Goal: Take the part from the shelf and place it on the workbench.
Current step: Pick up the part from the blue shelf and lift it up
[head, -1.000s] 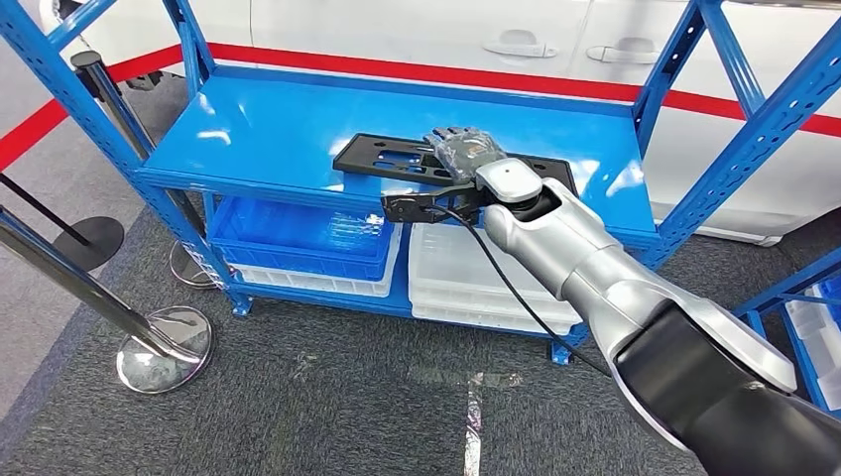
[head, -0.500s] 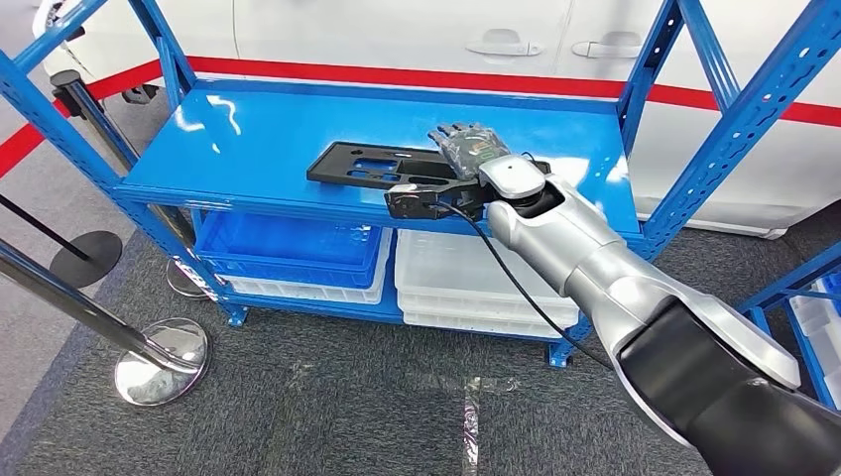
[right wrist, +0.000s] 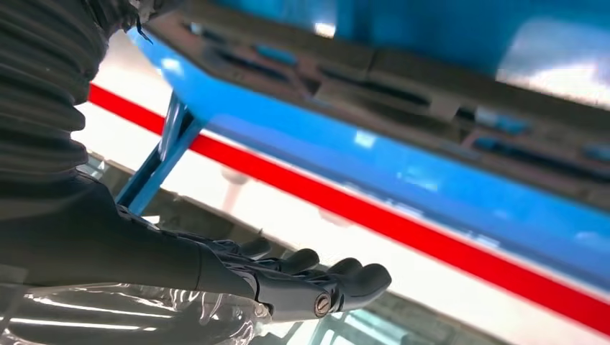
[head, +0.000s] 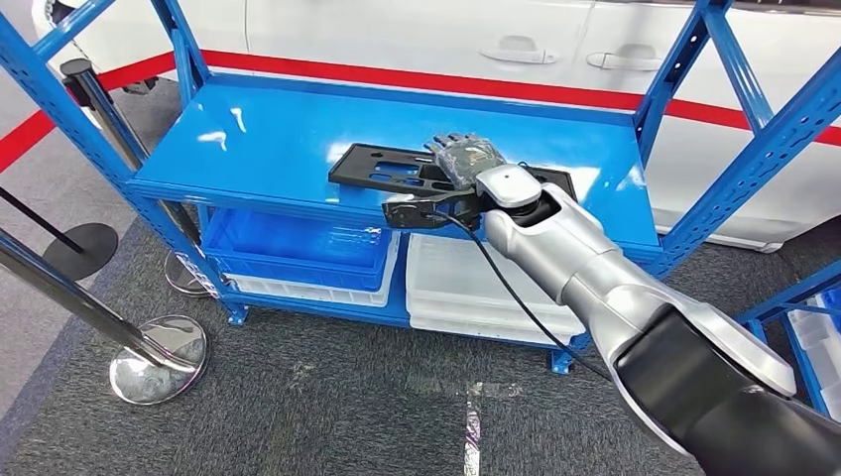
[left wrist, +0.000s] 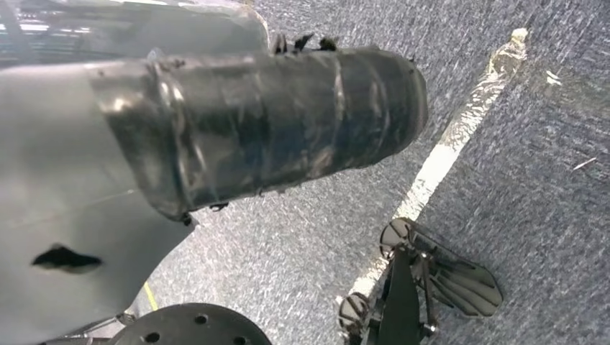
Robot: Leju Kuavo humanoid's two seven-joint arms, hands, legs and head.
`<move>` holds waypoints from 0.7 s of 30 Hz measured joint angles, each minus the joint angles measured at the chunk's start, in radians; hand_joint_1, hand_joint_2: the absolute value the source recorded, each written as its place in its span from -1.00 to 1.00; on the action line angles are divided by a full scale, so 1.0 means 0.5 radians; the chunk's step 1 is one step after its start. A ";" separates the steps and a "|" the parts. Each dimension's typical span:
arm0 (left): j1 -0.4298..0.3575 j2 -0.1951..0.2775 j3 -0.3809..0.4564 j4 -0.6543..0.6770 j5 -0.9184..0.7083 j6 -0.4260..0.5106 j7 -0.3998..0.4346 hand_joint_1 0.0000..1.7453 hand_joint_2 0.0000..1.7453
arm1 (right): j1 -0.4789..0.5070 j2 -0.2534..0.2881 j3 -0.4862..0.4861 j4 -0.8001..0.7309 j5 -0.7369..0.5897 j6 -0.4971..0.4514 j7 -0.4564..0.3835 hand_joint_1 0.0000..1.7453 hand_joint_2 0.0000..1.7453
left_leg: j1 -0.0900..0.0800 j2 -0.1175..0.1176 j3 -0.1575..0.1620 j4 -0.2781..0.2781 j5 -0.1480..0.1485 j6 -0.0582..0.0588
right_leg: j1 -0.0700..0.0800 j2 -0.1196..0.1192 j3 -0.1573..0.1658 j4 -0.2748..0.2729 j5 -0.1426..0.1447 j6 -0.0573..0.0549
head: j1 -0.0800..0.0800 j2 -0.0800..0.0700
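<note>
The part (head: 382,166) is a flat black plate with cut-outs, lying on the blue shelf's top board (head: 268,139) near its front edge. My right hand (head: 464,156) reaches in from the right and hovers over the plate's middle with its fingers stretched forward. In the right wrist view the hand (right wrist: 288,277) has its dark fingers (right wrist: 352,277) extended and apart, holding nothing, with a gap between them and the part (right wrist: 403,79). My left hand (left wrist: 65,215) hangs by my side over the carpet, and its fingers are hidden.
Under the top board sit a blue bin (head: 298,243) and stacked white bins (head: 456,283). Blue uprights (head: 739,149) frame the shelf. Chrome stanchion bases (head: 159,357) stand on the left, a white car (head: 417,35) stands behind, and another blue rack (head: 803,307) stands at the right.
The whole picture swayed left and back, so the camera moved. My right hand stays spread over the part, and the part has not moved on the shelf.
</note>
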 joint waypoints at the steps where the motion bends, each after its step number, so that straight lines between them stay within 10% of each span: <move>1: 0.000 0.000 0.000 0.000 0.000 0.001 0.002 -1.00 -1.00 | 0.005 0.000 0.001 0.001 0.000 0.003 -0.001 -1.00 1.00 | 0.001 -0.002 0.003 0.009 -0.010 -0.004 | -0.001 -0.001 0.046 -0.116 0.078 -0.003 | 0.000 0.000; 4: 0.000 0.000 0.000 0.000 0.000 0.003 0.009 -1.00 -1.00 | 0.014 -0.002 0.001 0.002 0.000 0.021 -0.011 -1.00 1.00 | -0.002 -0.005 0.001 0.032 -0.034 -0.031 | 0.008 -0.001 0.181 -0.416 0.186 -0.018 | 0.000 0.000; 9: 0.002 -0.003 0.000 0.000 -0.001 0.002 0.019 -1.00 -1.00 | 0.054 -0.009 0.003 0.006 0.000 0.022 -0.031 -1.00 1.00 | 0.001 -0.001 -0.030 0.084 -0.079 -0.080 | 0.001 0.005 0.209 -0.466 0.185 -0.053 | -0.002 0.000; 14: 0.001 0.000 0.000 0.000 0.003 -0.003 0.011 -1.00 -1.00 | 0.092 -0.009 0.005 0.011 -0.004 0.026 -0.046 -1.00 1.00 | 0.006 0.003 -0.276 0.567 -0.248 -0.111 | -0.005 0.005 0.234 -0.473 0.176 -0.077 | -0.009 0.000; 18: 0.005 0.003 0.000 0.000 0.010 -0.012 -0.002 -1.00 -1.00 | 0.110 -0.009 0.006 0.014 -0.006 0.027 -0.062 -1.00 1.00 | 0.002 0.003 -0.119 0.173 -0.011 -0.097 | -0.001 0.009 0.251 -0.470 0.161 -0.065 | -0.010 0.000; 21: -0.002 0.006 0.000 0.000 0.001 -0.013 0.006 -1.00 -1.00 | 0.116 -0.009 0.007 0.017 -0.007 0.024 -0.063 -1.00 1.00 | -0.011 -0.002 -0.046 0.023 0.018 -0.071 | 0.010 0.010 0.249 -0.474 0.160 -0.041 | -0.007 0.000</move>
